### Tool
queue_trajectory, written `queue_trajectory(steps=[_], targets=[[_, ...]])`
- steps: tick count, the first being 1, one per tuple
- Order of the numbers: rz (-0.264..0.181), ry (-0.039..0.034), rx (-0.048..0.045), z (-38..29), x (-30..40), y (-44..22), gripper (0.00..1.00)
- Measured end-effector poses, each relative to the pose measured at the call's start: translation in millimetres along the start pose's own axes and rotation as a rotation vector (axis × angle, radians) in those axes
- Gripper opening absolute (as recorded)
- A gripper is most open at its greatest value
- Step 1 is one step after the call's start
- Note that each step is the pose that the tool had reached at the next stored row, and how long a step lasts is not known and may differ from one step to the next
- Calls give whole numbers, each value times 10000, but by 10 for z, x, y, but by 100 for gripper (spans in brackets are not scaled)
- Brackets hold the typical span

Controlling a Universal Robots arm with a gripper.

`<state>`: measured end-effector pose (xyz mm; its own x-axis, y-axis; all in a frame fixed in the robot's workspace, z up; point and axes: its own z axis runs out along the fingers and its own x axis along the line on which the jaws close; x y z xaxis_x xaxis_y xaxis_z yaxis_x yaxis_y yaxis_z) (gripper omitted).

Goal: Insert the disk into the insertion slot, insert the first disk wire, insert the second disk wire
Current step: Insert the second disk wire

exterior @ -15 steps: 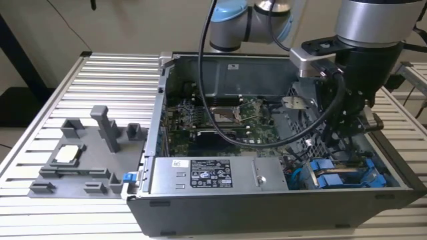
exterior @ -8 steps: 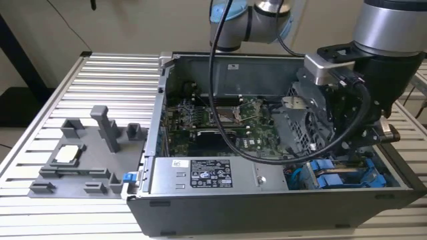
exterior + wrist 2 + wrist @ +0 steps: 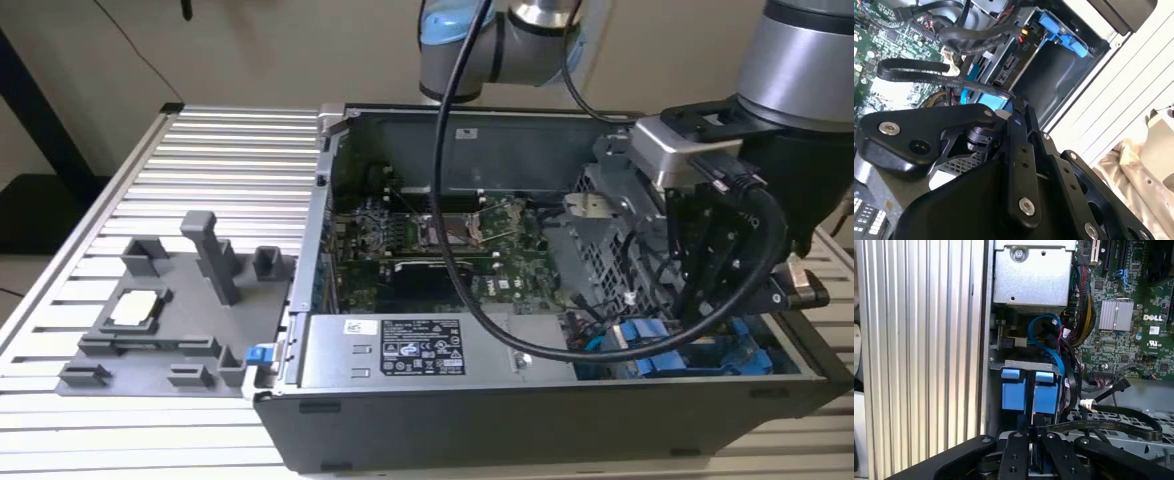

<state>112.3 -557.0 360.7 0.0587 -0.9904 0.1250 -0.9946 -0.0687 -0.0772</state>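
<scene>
Bright blue carrier bracket (image 3: 1024, 390), green motherboard (image 3: 427, 240), ribbed silver worktop (image 3: 227, 160), grey fixture tray (image 3: 160, 320), black cables (image 3: 721, 290), black gripper (image 3: 1035, 440).

The table (image 3: 200, 150) is ribbed metal with a pale, dull silver finish. The computer case (image 3: 534, 420) is matt dark grey sheet metal. Inside it, the insertion slot (image 3: 607, 235) is thin grey metal with small holes. The disk (image 3: 1024, 390) has a bright blue carrier of smooth plastic. The gripper (image 3: 1035, 426) has black matt metal links with shiny screws. The cables (image 3: 727, 270) have smooth black rubber-like skin. The fixture (image 3: 160, 320) on the table is matt grey plastic.
</scene>
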Motion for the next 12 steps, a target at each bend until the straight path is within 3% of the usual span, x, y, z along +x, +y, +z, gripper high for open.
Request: queue_trajectory(steps=[1, 2, 9, 10, 12], targets=[[2, -22, 0, 0, 0, 0, 16], [10, -122, 6, 2, 0, 0, 16], [119, -1364, 80, 12, 14, 0, 16], [128, -1452, 86, 14, 22, 0, 16], [130, -1506, 75, 21, 50, -8, 16]])
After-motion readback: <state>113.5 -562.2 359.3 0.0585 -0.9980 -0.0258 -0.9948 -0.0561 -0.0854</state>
